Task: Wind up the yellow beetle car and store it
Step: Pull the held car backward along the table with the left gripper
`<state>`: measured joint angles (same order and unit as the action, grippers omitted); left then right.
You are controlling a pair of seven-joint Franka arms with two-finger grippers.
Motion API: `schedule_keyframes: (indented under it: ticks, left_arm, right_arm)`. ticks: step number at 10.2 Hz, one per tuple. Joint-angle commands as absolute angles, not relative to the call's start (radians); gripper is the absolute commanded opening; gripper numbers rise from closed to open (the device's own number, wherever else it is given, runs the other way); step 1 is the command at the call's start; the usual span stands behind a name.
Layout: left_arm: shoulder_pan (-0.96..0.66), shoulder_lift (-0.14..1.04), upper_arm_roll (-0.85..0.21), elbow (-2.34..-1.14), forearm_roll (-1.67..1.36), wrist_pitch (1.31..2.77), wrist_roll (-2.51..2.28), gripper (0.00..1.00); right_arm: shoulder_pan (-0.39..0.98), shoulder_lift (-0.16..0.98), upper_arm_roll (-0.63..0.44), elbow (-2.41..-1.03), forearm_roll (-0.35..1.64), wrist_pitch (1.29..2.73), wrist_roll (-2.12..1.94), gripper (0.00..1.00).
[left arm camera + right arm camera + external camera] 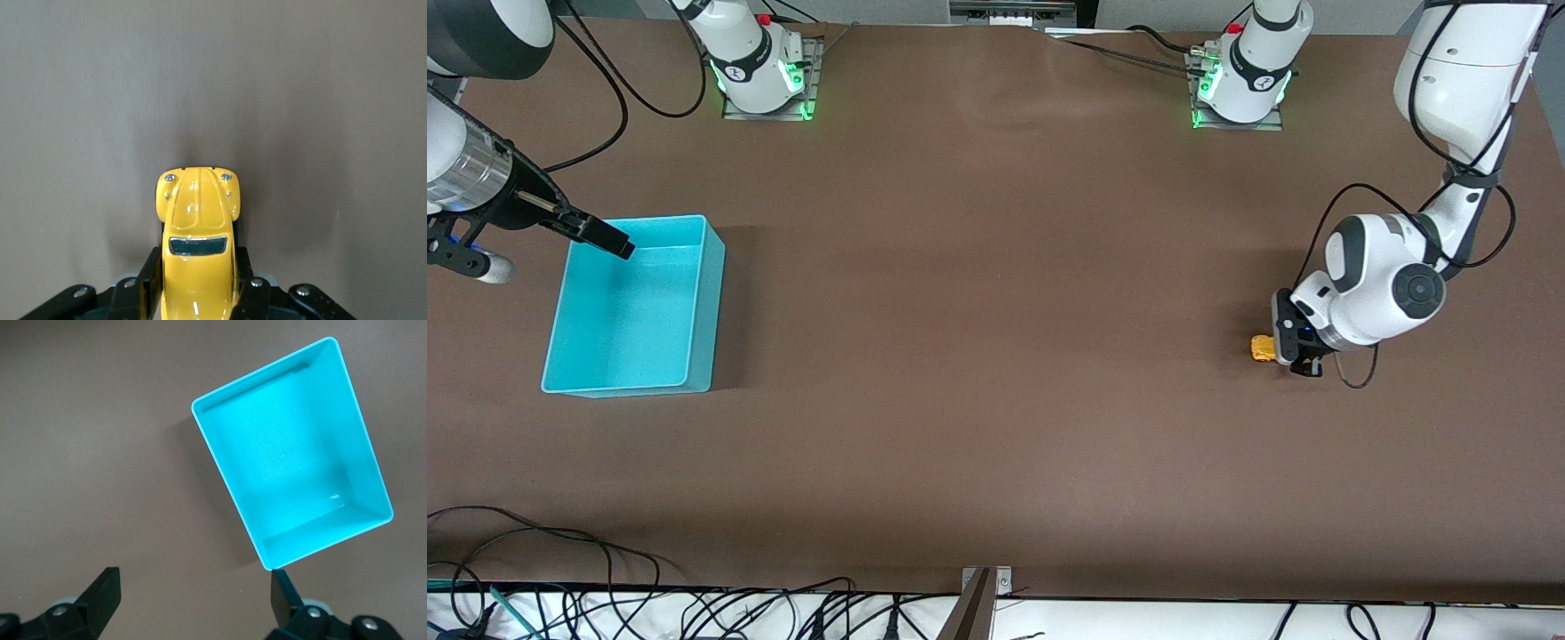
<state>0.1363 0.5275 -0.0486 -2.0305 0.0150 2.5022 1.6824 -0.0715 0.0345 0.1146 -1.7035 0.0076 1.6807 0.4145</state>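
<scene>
One seemingly empty turquoise bin [633,307]; left end effector [199,293] pinching yellow beetle car [198,227]; right end effector [193,597] spread.

Brown table [996,356], matte surface. Turquoise bin [633,307] standing on it at 9 o'clock, toward the right arm's end. Yellow beetle car [1262,348] at 3 o'clock, toward the left arm's end.

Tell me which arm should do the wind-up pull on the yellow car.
Left. The left gripper is already shut on the small yellow beetle-shaped toy car, low at the left arm's end of the brown table. The right gripper hangs open by the empty turquoise plastic bin, away from the car.
</scene>
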Motion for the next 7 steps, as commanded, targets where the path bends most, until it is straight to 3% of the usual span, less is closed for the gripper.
schedule_keyframes:
  ticks: [1,7]
  left_arm:
    - [0.213,0.626,-0.048,-1.964,0.048,2.510,1.788,0.00]
    - [0.345,0.629,-0.048,-1.950,0.051,2.511,1.905,0.00]
  right_arm:
    - [-0.072,0.032,0.114,-1.706,0.023,1.687,0.414,1.00]
    - [-0.072,0.032,0.114,-1.706,0.023,1.687,0.414,1.00]
